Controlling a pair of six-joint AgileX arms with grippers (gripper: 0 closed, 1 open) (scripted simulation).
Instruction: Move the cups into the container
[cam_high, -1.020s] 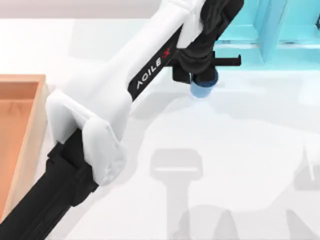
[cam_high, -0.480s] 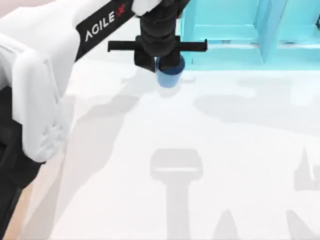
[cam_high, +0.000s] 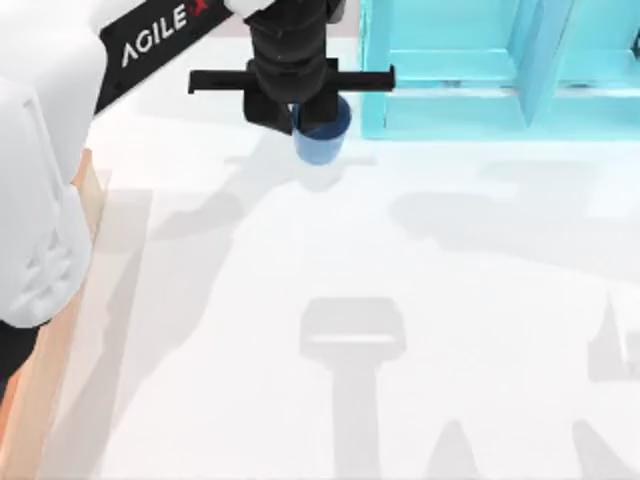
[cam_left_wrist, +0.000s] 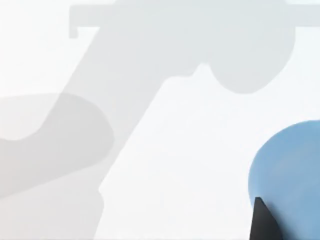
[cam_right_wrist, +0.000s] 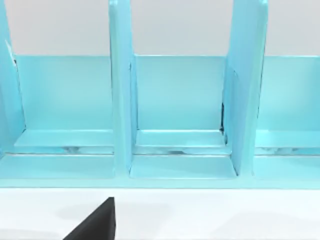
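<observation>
White tabletop (cam_high: 420, 320) stretches bare and flat across most of the top view, crossed by soft grey shadows of the arms, with wide free room toward the near edge and the right side.

One plain solid blue tapered cup (cam_high: 322, 140) hangs near the far part of the table, just to the left of the front left corner of the turquoise shelf unit (cam_high: 500, 70). It sits directly under the left gripper (cam_high: 305, 118), whose black fingers are clamped on the cup's rim, one dark finger dipping inside the rim. In the left wrist view the blue cup (cam_left_wrist: 290, 180) shows as a rounded blue mass with one black fingertip (cam_left_wrist: 262, 220) pressed against it, and the white table lies well below, carrying the shadow of cup and gripper bar.

The left arm's white link (cam_high: 40, 150) with its AgileX lettering reaches in from the top view's left side, covering much of that edge. Beneath it, a strip of the large shallow wooden box's light wood wall (cam_high: 70, 300) runs down the left edge of the table, well apart from the cup.

The turquoise shelf unit stands along the far edge to the right of the cup. The right wrist view faces its open compartments (cam_right_wrist: 180, 100), three clearly seen between upright dividers, with one black finger (cam_right_wrist: 97, 222) of the right gripper low in that picture; whether that gripper is apart or together cannot be told.
</observation>
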